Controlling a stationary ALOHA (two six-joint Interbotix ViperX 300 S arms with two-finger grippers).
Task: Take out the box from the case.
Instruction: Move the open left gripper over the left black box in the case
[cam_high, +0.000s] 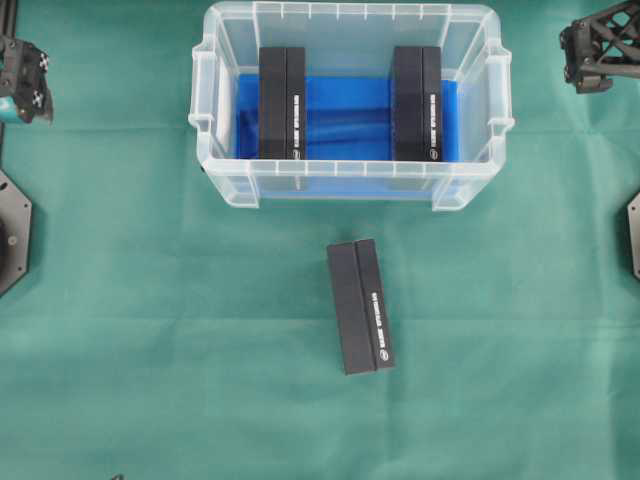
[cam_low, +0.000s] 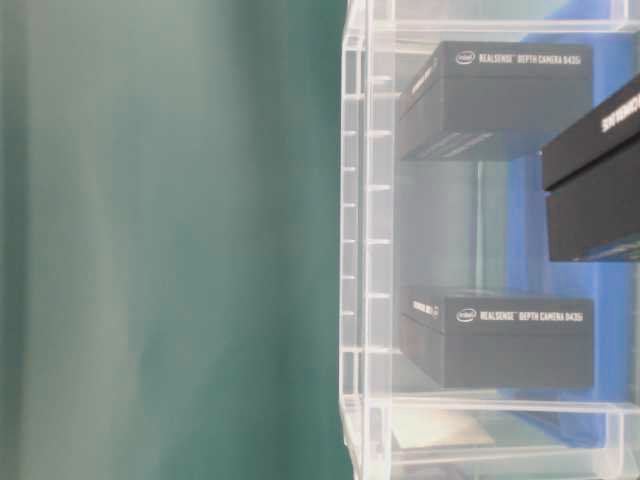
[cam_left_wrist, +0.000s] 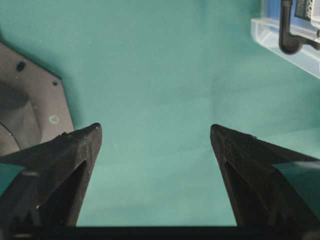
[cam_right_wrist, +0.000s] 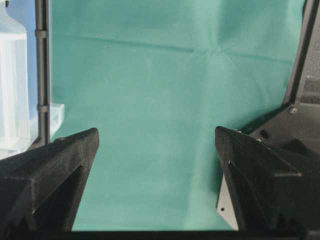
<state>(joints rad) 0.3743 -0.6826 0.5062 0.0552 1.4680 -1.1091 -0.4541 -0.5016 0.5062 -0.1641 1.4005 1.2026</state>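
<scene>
Green cloth (cam_high: 140, 330) covers the whole table beneath us, and both of our arms sit pulled back at its far corners. Our left gripper (cam_left_wrist: 156, 137) hangs over bare cloth with its two black fingers (cam_left_wrist: 75, 150) spread wide and nothing between them; a dark mounting plate (cam_left_wrist: 30, 110) lies just off its left side. Our right gripper (cam_right_wrist: 156, 137) is likewise released, its fingers (cam_right_wrist: 65, 155) standing far apart over plain green, with a black base plate (cam_right_wrist: 280, 125) close on its right.

From the left gripper, the case (cam_high: 350, 178) lies well off toward the middle of the table, and only a corner of its clear rim (cam_left_wrist: 280, 37) enters that wrist view at the upper right. From the right gripper, the case stands well apart on the opposite side, its translucent wall (cam_right_wrist: 12, 90) showing at the left edge of that wrist view. A blue cloth (cam_high: 345, 115) lines its bottom.

Two dark boxes stand inside the case: one (cam_high: 282, 103) on the side nearer our left gripper, the other (cam_high: 417, 103) on the side nearer our right. A third box (cam_high: 360, 305) lies flat on the green cloth outside the case, just in front of its near wall, slightly turned, and well apart from both grippers.
</scene>
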